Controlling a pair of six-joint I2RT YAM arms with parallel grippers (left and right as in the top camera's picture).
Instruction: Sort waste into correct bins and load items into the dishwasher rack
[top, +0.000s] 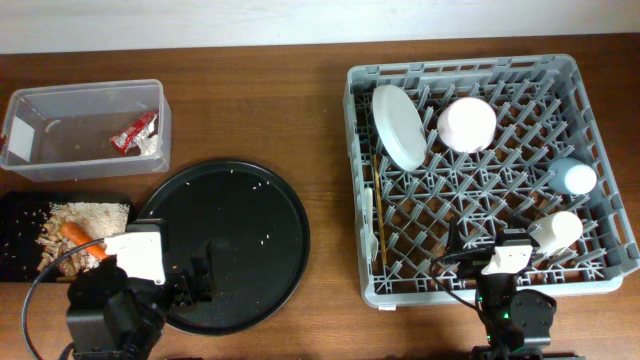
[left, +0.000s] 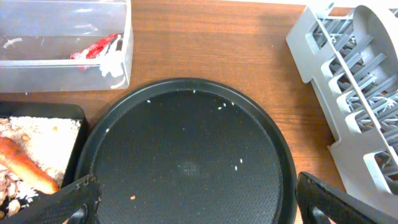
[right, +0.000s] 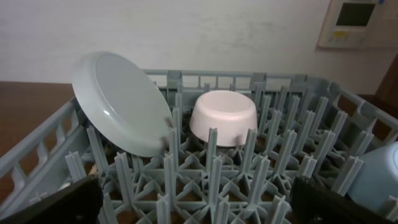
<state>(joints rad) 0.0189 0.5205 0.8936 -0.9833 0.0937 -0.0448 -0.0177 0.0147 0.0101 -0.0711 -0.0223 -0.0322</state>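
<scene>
The grey dishwasher rack holds the white plate on edge, the upturned pinkish bowl, the light-blue cup, the white cup, the white fork and the chopstick. The clear tub holds the red wrapper and white napkin. The shallow black tray holds beige scraps and the carrot. My left gripper is open and empty over the round black tray. My right gripper is open and empty over the rack's front.
The round black tray carries only a few crumbs. The rack's corner stands right of it. The plate and bowl stand ahead of my right gripper among upright pegs.
</scene>
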